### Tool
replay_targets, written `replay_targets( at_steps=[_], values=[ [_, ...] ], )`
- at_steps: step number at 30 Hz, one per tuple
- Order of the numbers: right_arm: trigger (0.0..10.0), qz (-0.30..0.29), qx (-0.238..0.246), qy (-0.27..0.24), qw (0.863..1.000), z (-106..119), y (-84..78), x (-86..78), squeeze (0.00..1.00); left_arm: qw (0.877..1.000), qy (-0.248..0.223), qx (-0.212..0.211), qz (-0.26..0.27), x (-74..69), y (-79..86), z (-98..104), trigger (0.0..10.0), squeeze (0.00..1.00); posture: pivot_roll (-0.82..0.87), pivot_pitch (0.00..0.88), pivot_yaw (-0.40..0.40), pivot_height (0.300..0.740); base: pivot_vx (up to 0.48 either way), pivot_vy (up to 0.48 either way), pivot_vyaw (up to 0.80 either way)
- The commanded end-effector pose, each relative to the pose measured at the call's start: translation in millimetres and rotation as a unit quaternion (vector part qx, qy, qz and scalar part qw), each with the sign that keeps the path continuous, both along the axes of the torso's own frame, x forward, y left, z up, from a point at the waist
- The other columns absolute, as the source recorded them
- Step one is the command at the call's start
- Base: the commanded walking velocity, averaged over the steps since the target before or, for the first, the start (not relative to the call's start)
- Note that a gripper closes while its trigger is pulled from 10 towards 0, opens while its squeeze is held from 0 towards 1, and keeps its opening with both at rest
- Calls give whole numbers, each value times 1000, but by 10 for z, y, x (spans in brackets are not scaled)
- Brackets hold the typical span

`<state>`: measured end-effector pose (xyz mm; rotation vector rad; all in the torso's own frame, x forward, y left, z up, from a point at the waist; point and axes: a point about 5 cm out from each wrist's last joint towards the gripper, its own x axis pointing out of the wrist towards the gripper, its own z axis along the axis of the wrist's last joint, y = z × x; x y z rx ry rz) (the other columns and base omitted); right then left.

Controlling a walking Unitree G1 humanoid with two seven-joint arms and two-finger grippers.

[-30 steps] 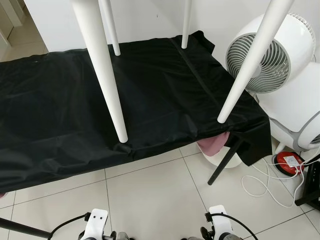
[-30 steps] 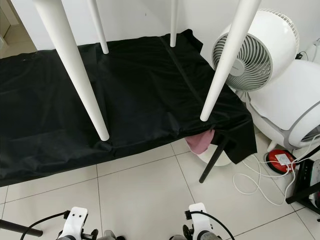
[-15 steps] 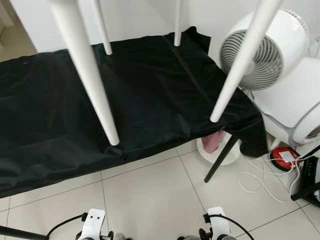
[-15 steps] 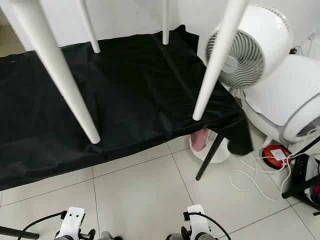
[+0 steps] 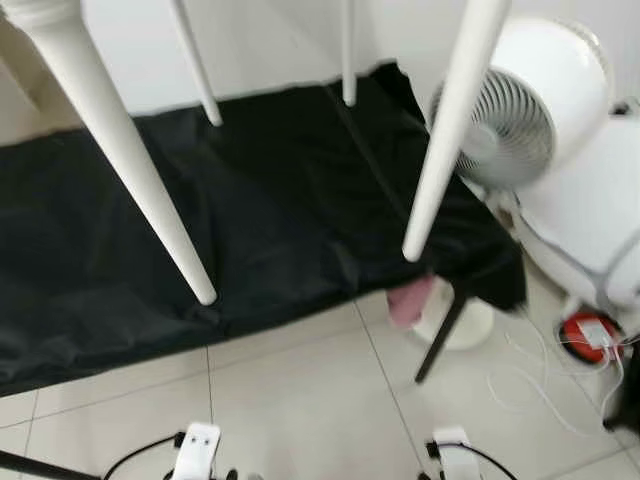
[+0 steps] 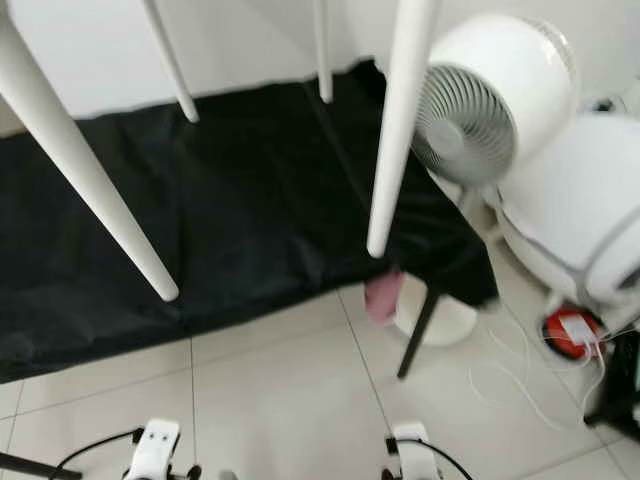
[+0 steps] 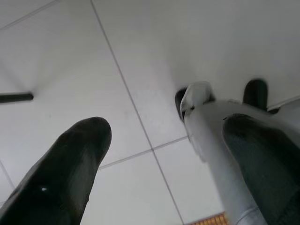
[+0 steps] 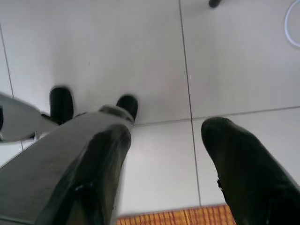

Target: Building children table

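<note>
White table legs now hang about as high against the black cloth as a second ago — my view has tipped and blurred, so I'm mid-step and nothing's being assembled. Left gripper and right gripper hang idle over the floor tiles short of that cloth, fingers spread and empty.

The children's table shows as 4 slim, white, tapered legs with rounded tips, slanting down from above. The 2 near legs end above the front edge of a black sheet; the 2 far legs end just inside its back edge.
</note>
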<state>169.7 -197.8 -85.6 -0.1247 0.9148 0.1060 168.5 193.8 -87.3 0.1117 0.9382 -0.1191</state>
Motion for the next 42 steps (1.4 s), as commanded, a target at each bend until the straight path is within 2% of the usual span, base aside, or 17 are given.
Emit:
replay_targets(
  at_steps=[1, 25, 42],
  values=[
    [10000, -1, 8, 26, 1000, -67, 57, -124, 0, 1000, 10, 19, 10, -48, 6, -27, 10000, 0, -92, 98, 76, 740, 0, -292, 0],
    [10000, 3, 2, 25, 1000, -61, 19, -126, 0, 1000, 10, 19, 3, -40, -21, -28, 10000, 0, -98, 79, 72, 740, 0, -293, 0],
    [10000, 4, 1, 17, 1000, -40, -37, -108, 0, 1000, 11, 3, 24, -51, -32, -34, 10000, 0, -105, 79, 69, 740, 0, 0, 0]
  ],
)
